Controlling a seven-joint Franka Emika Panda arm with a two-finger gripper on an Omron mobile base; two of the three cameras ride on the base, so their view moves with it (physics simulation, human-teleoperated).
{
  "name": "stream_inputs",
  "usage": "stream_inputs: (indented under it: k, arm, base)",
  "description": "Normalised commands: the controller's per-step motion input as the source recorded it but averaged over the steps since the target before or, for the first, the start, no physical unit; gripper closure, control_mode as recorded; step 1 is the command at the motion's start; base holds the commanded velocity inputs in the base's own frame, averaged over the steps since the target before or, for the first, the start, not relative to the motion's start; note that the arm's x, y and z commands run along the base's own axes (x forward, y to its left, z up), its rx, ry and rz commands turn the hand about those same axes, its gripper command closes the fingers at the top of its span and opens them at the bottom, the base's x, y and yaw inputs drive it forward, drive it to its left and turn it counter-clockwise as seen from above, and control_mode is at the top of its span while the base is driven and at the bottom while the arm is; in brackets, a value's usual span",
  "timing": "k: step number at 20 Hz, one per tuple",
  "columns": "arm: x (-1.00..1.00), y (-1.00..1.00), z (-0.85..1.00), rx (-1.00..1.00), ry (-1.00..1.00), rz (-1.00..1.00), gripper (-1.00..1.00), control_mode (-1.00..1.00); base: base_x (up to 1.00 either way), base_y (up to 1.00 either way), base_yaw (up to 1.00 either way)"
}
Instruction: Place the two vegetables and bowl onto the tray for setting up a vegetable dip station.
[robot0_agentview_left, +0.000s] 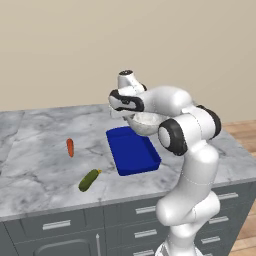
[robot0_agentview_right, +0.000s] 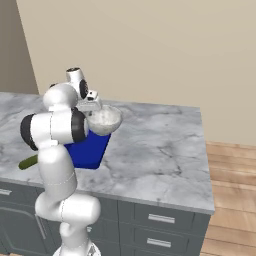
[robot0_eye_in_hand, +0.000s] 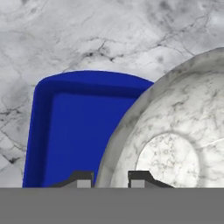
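Bowl rim pinched in nearly shut tool, held up w/ tray just below-left; tray's long axis runs away from arm. Carrot, cucumber on bench.

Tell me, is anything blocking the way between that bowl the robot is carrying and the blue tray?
Nothing visible is. The hand holds the bowl by its rim, lifted above the tray, whose blue floor lies bare. The carrot and cucumber lie off to the side on the counter.

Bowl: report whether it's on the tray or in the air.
In the air. The bowl hangs from the pincer, clamped on its rim, above the blue tray.
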Motion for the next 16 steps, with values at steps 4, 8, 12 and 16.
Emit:
stream_inputs:
  k: [4,8,12,16]
  arm:
    - [0.06,0.40,0.00,0.00,0.00,0.00,1.00,-1.00]
    - [0.04,0.34,-0.07,0.00,0.00,0.00,1.00,-1.00]
    - [0.02,0.26,-0.11,0.00,-0.01,0.00,1.00,-1.00]
    - [0.06,0.22,-0.13,-0.02,0.00,0.00,1.00,-1.00]
  base:
    - [0.00,0.00,0.00]
    - [0.00,0.00,0.00]
    - [0.00,0.00,0.00]
    - [0.00,0.00,0.00]
